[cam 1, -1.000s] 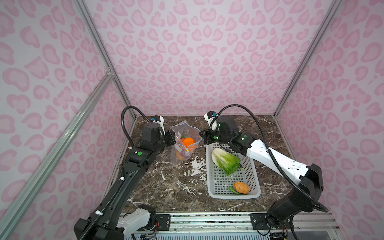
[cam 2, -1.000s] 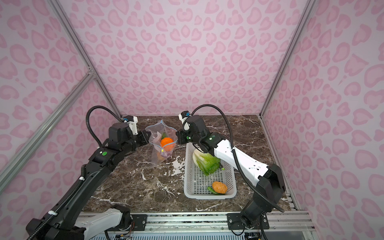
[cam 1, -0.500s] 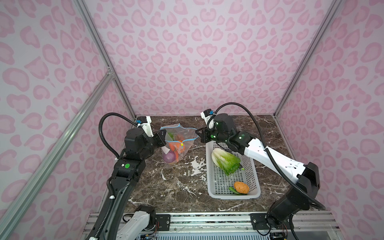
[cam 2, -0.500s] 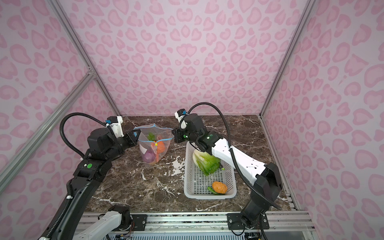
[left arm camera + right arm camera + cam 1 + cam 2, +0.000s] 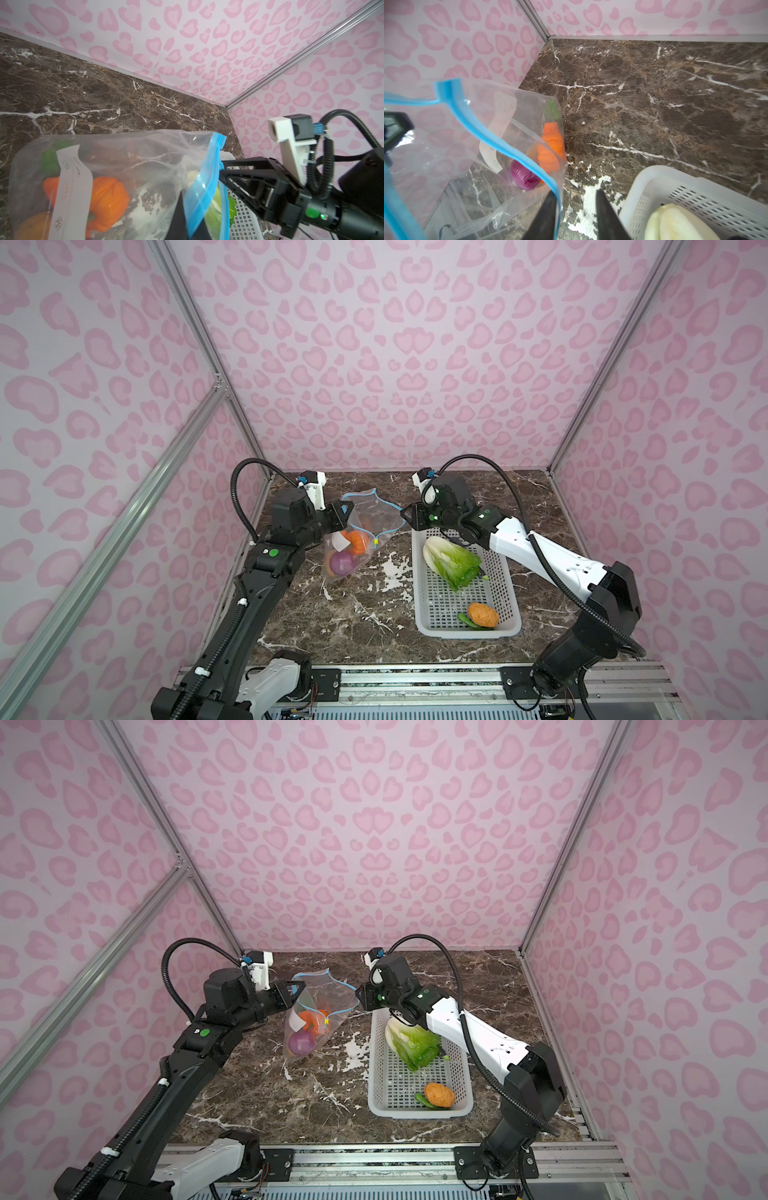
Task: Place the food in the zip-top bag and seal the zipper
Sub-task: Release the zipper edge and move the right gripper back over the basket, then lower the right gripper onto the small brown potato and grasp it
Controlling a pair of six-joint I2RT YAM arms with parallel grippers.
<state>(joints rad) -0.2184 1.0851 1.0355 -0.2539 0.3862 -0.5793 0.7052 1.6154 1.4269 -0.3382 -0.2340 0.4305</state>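
Nearest you, the white basket (image 5: 465, 632) sits on the right of the worktop (image 5: 365, 614). At its near end there is an orange round piece (image 5: 483, 615) touching a dark green piece (image 5: 467, 620). A little further in, the cabbage (image 5: 453, 558) lies across the far half of the basket, white stem pointing away from you.

Look left of the basket and there's your zip-top bag (image 5: 376, 514), sagging down to the worktop with its mouth gaping wide. The purple onion (image 5: 341, 563) sits lowest in it and the orange bell pepper just above. The right wrist view shows a green piece (image 5: 553, 108) beyond the bell pepper. The yellow-marked slider (image 5: 375, 542) hangs at the near end of the mouth, so the zipper (image 5: 483, 133) is not yet run shut.

Your left pincer (image 5: 344, 512) is clamped tight on the bag's blue rim on the left side and holds that edge up.

Your right pincer (image 5: 576, 193) is at the opposite side of the mouth with its jaws apart. The blue strip runs down against one of its fingers (image 5: 546, 216), and bare worktop shows in the gap, so nothing is gripped there.
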